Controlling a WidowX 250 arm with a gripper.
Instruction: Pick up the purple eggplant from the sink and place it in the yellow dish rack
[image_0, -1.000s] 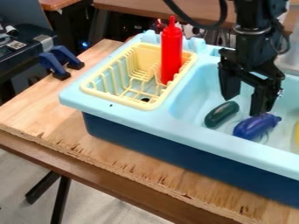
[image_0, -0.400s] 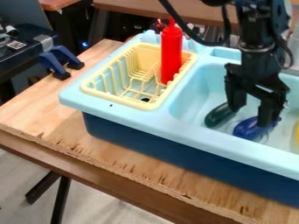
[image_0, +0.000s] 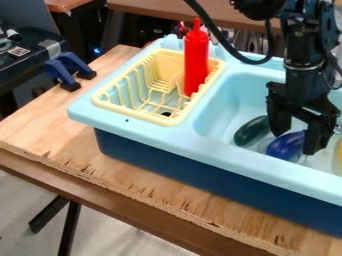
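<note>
Light-blue sink (image_0: 224, 156): claw (image_0: 294, 144) released, fingers apart, partly hiding blue eggplant (image_0: 286, 146); yellow item (image_0: 340, 152) cut off.

A plywood board (image_0: 40, 122) with a rough, splintered front edge lies on a brown table (image_0: 100, 198), whose dark legs (image_0: 69, 227) stand on a pale grey floor (image_0: 123, 237). Blue-and-black clamps (image_0: 56, 71) sit at the board's left edge, near black equipment (image_0: 30, 65); behind, a small blue light (image_0: 97, 51) glows below brown wooden tabletops (image_0: 153, 7).

Bottle (image_0: 196, 61) in dish rack (image_0: 169, 121), seemingly left of basin (image_0: 227, 111).
</note>
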